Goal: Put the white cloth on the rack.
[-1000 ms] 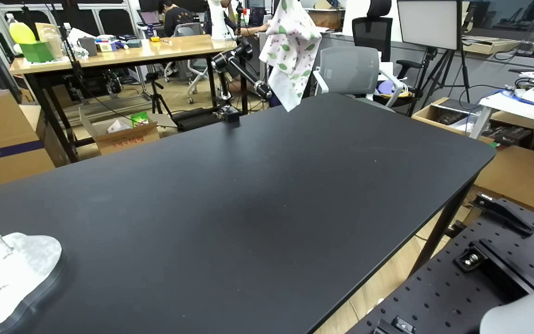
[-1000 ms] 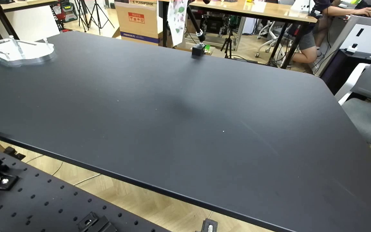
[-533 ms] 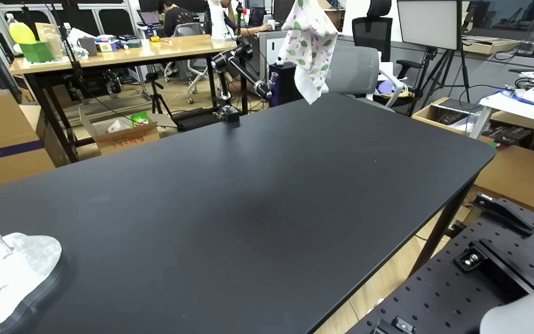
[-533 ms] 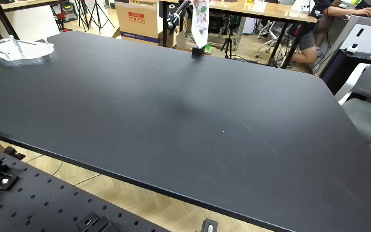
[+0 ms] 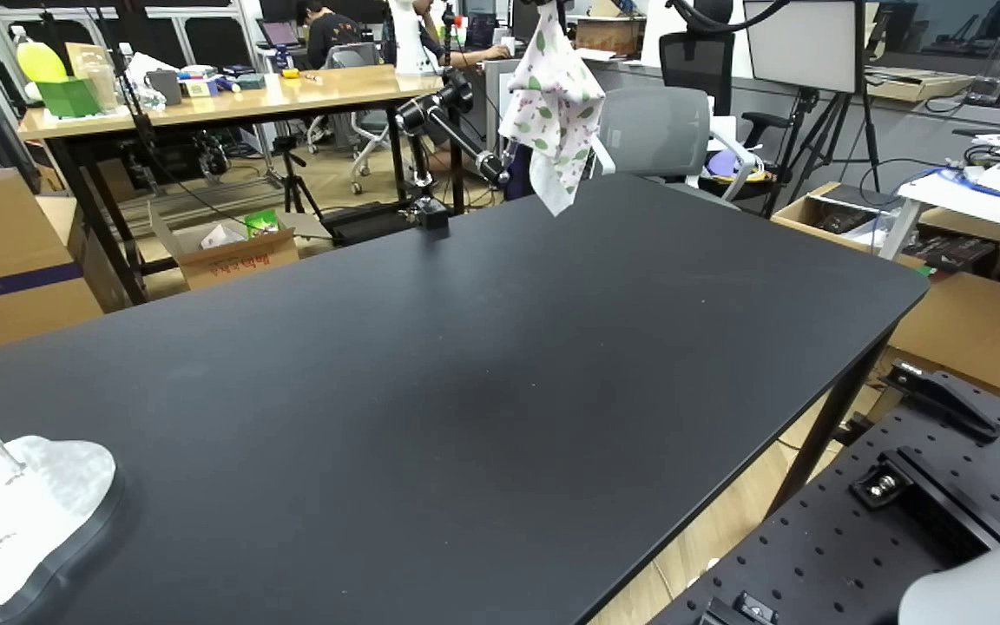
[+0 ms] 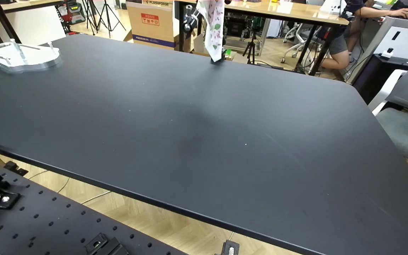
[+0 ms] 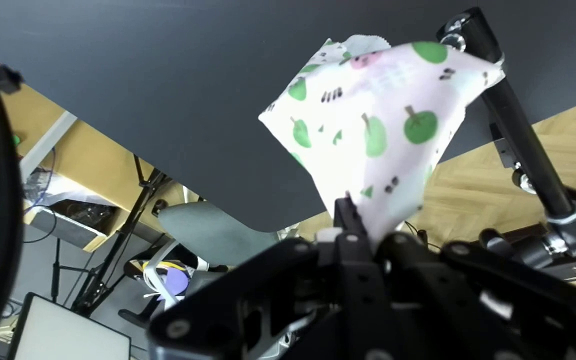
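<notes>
Workroom: cluttered, with a black desk (image 5: 465, 391) across the front.
Cloth (image 5: 555, 113): white with green and pink print, hanging near the desk's far edge, well apart from what I take for the rack (image 5: 40, 516).
Tool (image 7: 372, 240): pinching the cloth by one bunched end; the rest dangles.
Pinch: the held bunch looks small, so a sharp swing could tug it loose.
Stand (image 7: 533, 150): in the wrist view a corner of the cloth overlaps it; touching or not, I cannot tell. A loose corner could snag there and halt the carry.
Pegs (image 5: 2, 450): short and spaced apart, so if let go off-centre the cloth might catch only one and slide onto the desk; a sideways pull could drag the rack.
Around the desk: one cloth, one tool, one rack, at least three pegs, one stand at the edge, one desk.
People (image 5: 335, 39): two in the background, partly hidden.
</notes>
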### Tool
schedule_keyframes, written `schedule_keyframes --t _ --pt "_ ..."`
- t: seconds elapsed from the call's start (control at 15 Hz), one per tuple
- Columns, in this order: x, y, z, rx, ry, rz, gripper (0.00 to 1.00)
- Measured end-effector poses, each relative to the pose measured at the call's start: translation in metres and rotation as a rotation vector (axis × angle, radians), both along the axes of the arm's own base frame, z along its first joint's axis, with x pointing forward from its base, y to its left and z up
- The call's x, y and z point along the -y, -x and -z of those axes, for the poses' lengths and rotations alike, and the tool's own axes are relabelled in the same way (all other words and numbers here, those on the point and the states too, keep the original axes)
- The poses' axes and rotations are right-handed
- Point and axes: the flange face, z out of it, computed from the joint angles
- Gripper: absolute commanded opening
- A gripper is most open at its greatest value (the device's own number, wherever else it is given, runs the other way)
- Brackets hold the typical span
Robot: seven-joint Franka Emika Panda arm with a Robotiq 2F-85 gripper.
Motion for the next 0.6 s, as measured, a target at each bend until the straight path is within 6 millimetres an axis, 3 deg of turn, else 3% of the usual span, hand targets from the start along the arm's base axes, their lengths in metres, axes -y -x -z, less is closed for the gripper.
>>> schedule_keyframes --t 0.33,0.6 --pt "-0.014 -0.017 0.032 -0.032 -0.026 -0.073 0.01" --pt "-0.036 -0.045 0.061 -0.053 -0.047 -0.133 0.01"
